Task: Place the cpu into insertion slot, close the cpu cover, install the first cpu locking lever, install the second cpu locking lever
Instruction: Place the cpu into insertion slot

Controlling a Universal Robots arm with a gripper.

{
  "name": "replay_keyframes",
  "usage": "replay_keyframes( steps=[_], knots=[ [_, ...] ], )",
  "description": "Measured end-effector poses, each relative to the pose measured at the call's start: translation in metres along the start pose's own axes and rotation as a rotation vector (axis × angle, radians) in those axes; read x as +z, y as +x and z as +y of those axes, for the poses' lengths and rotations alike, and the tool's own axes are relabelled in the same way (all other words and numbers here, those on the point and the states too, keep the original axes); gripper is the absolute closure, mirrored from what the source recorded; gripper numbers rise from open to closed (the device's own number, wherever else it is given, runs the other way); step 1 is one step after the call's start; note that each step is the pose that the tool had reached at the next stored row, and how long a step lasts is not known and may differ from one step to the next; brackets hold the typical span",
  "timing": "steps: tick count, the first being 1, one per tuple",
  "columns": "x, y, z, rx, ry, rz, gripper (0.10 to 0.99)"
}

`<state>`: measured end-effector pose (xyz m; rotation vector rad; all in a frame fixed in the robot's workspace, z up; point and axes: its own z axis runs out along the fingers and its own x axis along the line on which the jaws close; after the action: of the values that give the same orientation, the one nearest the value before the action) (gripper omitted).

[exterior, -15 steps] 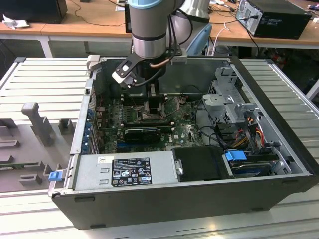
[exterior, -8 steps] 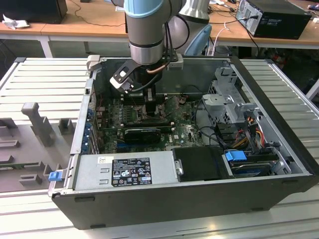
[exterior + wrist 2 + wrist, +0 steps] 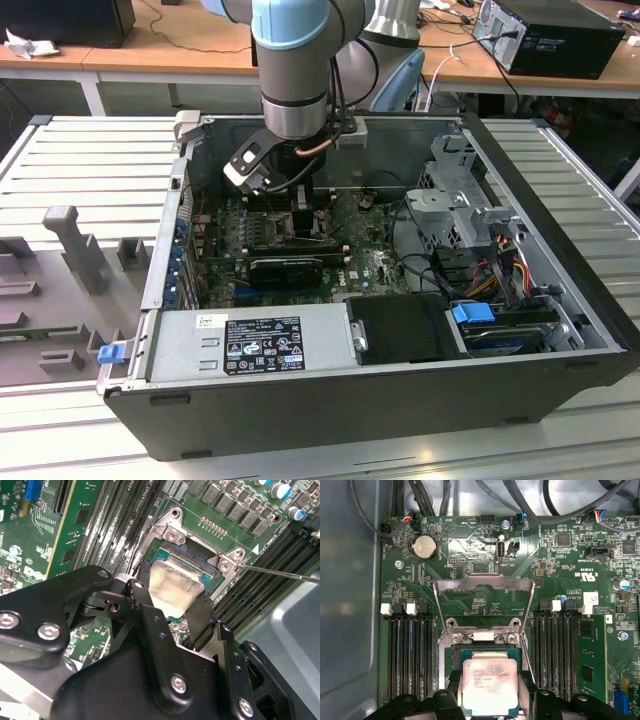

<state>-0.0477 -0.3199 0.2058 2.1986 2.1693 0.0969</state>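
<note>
**Nearly home: cpu held over its open socket**

Inside an open computer case (image 3: 400,400) lying on a slatted metal surface (image 3: 80,160), a robot arm reaches straight down to the green motherboard (image 3: 570,555). Its gripper (image 3: 172,605) has two black fingers (image 3: 200,617) closed on opposite edges of the cpu (image 3: 487,685), a flat, pale silver square. Gripping the edges leaves the chip's face and underside free, so it can go down flat.

The cpu sits directly over the insertion slot (image 3: 490,653), squared up with the frame. Whether it already rests in the slot or hangs just above it cannot be told.

The cpu cover (image 3: 484,582), a thin metal frame with a window, is folded back away from the slot, which keeps the opening clear. In the second wrist view, a thin wire locking lever (image 3: 280,573) stands out to one side, unlatched.
</note>
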Motion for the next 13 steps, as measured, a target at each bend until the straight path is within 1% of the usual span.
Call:
replay_keyframes(
  steps=[3,8,13],
  knots=[
    [0.0013,0.0023,-0.0002,0.001,0.000,0.0001,0.553],
    [0.0047,0.0027,-0.0005,0.002,0.001,-0.0001,0.553],
    [0.0052,0.0027,-0.0006,0.002,0.001,-0.0001,0.553]
  ],
)
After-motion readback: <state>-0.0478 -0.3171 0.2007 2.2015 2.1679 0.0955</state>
